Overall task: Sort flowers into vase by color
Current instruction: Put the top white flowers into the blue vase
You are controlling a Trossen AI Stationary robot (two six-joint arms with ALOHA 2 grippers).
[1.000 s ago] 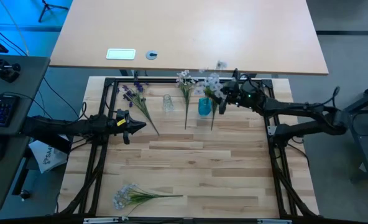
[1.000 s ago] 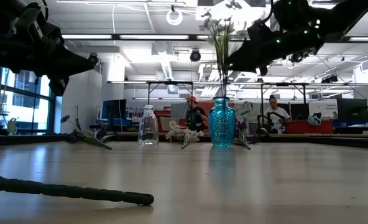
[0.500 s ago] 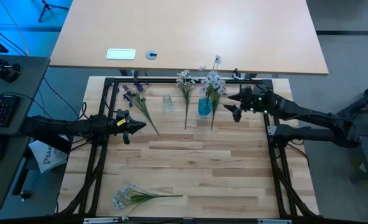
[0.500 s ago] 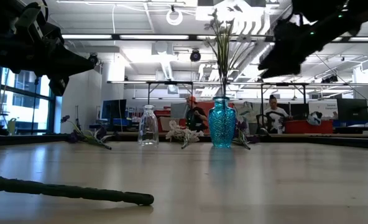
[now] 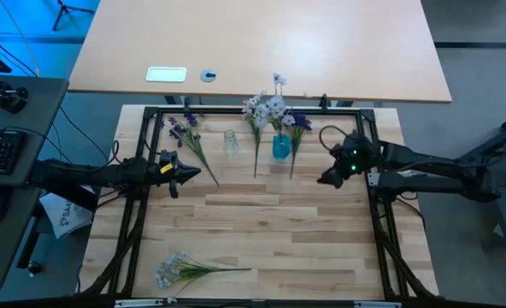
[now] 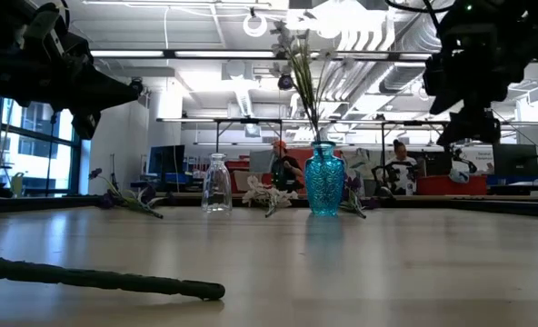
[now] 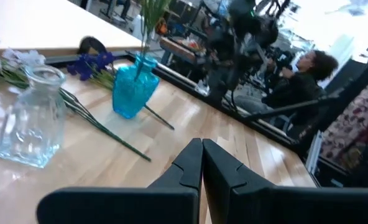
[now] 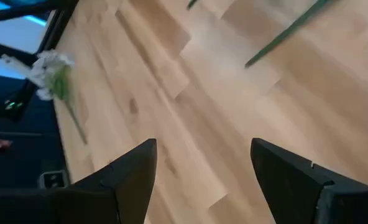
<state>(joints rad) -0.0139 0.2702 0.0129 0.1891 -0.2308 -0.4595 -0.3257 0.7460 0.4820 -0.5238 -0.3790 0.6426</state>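
— Blue glass: the blue vase [image 5: 280, 147] holds a pale sprig [image 5: 273, 106] now, and the right gripper [image 5: 332, 175] has let go, fingers spread wide with nothing between them.

— A second ago it was up at the blossoms; now it's well clear, toward the table's right edge. One sorted, then.

— The rest lie flat: purple flowers [image 5: 185, 133], a white bunch [image 5: 174, 269] near the front. Clear bottle [image 5: 230, 141] unfilled.

— Left gripper [image 5: 189, 174]?

— Pinched together, idle at the left edge.

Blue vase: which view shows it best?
The low view: the blue vase stands upright in full profile, a white sprig rising from it. The left wrist view shows it larger but at an angle. The high view shows it from above. The right wrist view misses it.
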